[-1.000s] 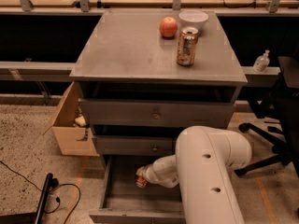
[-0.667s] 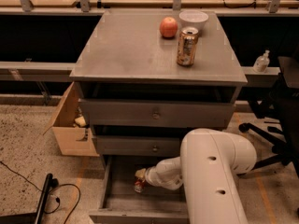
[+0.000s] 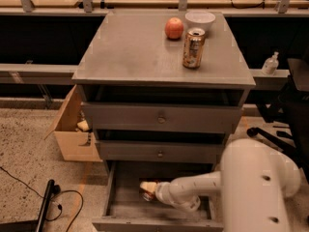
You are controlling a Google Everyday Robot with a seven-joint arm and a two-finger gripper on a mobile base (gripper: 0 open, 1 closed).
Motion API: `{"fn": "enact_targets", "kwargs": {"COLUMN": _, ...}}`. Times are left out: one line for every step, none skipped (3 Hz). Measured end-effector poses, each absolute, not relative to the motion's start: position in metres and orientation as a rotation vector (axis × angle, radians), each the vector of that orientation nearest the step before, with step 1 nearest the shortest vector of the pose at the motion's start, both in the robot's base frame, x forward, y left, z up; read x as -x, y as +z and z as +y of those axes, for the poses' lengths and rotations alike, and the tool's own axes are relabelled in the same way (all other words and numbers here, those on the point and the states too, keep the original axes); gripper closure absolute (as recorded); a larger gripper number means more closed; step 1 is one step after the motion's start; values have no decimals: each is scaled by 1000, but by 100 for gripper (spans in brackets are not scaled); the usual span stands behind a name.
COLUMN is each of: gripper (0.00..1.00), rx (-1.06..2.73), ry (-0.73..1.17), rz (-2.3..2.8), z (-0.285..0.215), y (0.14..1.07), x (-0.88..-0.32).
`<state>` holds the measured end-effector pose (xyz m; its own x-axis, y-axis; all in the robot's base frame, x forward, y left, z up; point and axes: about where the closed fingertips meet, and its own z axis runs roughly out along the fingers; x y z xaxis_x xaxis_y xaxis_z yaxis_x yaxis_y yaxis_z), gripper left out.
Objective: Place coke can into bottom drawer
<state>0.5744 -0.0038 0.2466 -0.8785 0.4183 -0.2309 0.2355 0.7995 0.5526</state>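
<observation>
We list: robot arm (image 3: pixel 195 188), off-white glossy shell, rounded sections; bulbous shoulder housing (image 3: pixel 256 192) w/ two small dark holes; slimmer tubular forearm, ribbed wrist collar. Gripper (image 3: pixel 149 189), pale cream, sits inside open bottom drawer (image 3: pixel 145 223).

Btm drawer (image 3: pixel 126 204), lower center of frame: grey metal, pulled open, flat front edge along the btm of frame. Coke can (image 3: pixel 145 195) is inside it, approx. mid-drawer; only a dark red bit shows, pose unclear. My gripper (image 3: pixel 150 189) is inside the drawer, right at the can, covering most of it.
</observation>
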Motion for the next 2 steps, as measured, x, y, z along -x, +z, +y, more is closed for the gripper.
{"fn": "enact_targets", "kwargs": {"gripper": 49, "rx": -536, "ry": 801, "rz": 2514, "z": -27, "y": 310, "x": -515}}
{"fn": "enact_targets", "kwargs": {"gripper": 71, "rx": -561, "ry": 808, "rz": 2468, "z": -65, "y": 364, "x": -468}}
